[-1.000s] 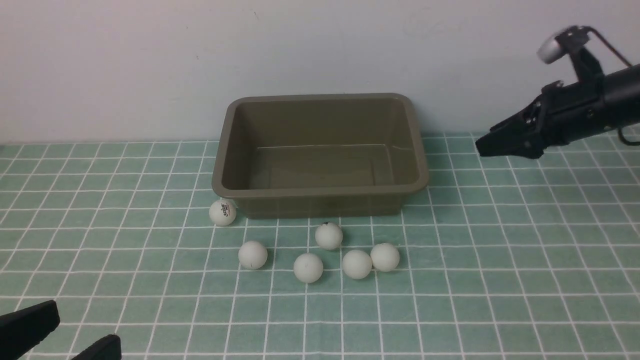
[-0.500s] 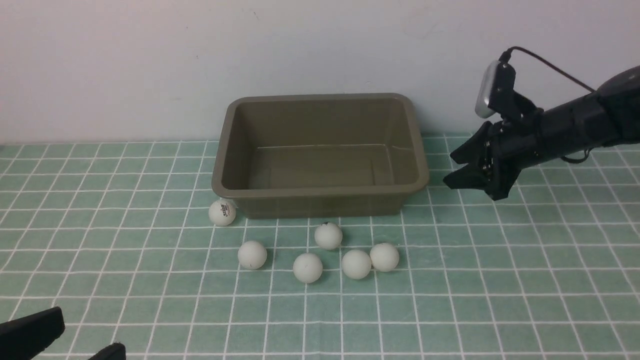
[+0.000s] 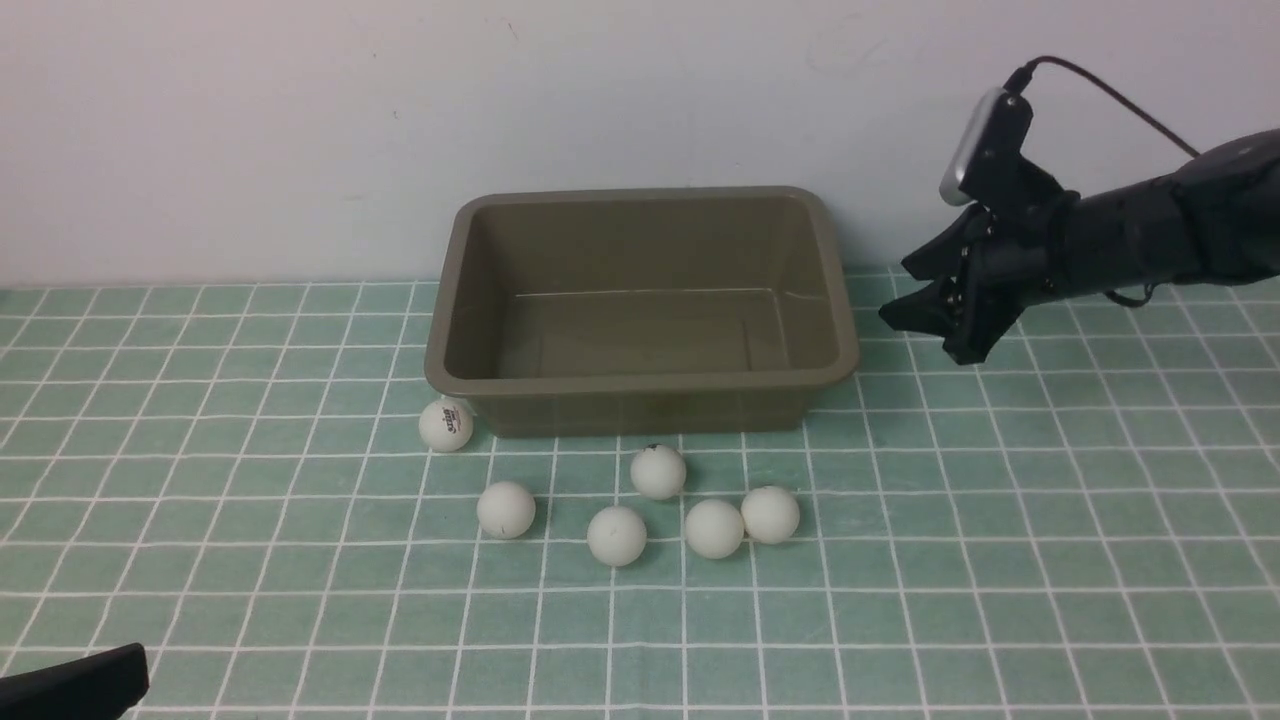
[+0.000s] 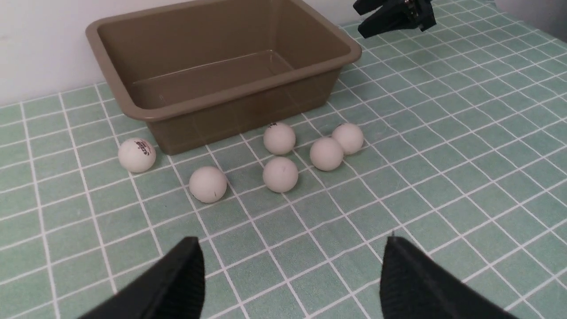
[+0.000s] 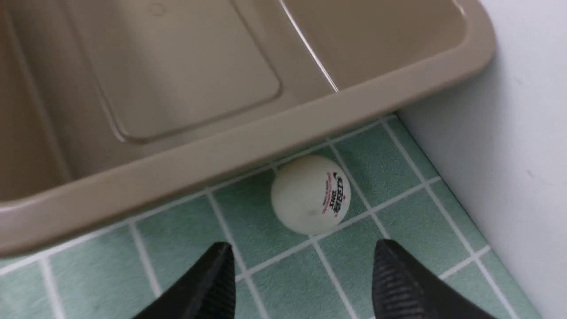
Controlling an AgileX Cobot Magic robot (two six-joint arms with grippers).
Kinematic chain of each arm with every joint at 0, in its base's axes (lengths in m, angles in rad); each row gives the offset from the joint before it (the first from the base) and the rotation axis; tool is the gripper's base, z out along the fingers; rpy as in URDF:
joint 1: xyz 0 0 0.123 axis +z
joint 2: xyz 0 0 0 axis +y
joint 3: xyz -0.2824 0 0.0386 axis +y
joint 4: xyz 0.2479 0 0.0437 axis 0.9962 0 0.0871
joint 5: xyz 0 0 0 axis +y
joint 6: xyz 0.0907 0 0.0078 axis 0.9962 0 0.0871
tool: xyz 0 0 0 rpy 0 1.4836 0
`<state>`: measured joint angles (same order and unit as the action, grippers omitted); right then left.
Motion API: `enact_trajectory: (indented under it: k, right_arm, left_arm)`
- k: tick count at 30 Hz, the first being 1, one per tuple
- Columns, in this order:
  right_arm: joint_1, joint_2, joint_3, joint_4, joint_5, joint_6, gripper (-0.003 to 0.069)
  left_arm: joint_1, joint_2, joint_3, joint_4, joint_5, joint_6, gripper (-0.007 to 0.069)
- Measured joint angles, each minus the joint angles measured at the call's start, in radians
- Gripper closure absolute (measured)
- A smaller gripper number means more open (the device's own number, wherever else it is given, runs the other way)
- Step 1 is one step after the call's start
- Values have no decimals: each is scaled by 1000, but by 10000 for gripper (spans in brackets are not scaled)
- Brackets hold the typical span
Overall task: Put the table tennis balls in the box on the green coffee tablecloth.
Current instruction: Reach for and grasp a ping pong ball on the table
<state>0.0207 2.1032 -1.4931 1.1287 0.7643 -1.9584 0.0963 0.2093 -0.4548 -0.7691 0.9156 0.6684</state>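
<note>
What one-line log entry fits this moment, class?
box: empty | six balls: on cloth before box | right gripper: open, pointing at seventh ball beside box | left gripper: open, empty

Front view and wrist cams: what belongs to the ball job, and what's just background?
Job:
- table tennis balls: six in front of the box, a seventh ball beside it by the wall, right wrist view only
- green tablecloth
- right gripper, open, facing that ball

Background:
- white wall
- wrist camera with cable on the right arm
</note>
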Motion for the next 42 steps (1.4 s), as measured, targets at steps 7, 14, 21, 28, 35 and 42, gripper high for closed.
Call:
enact_trajectory:
  k: [7, 14, 21, 28, 35, 42]
  right_arm:
    - [2, 155, -154, -1, 100, 92, 270]
    - [3, 183, -215, -4, 113, 104, 265]
    - [3, 194, -218, -6, 91, 121, 237]
    - [3, 237, -218, -10, 96, 133, 218]
    - [3, 242, -218, 32, 95, 111, 218]
    - [46, 256, -218, 39, 42, 93, 218]
  left_arm:
    - [0, 0, 0, 1, 0, 1, 145]
    - [0, 0, 0, 1, 3, 2, 145]
    - [0, 0, 0, 1, 4, 2, 145]
    - [0, 0, 0, 1, 4, 2, 145]
    - [0, 0, 0, 1, 4, 3, 145]
    - [0, 0, 0, 2, 4, 3, 145]
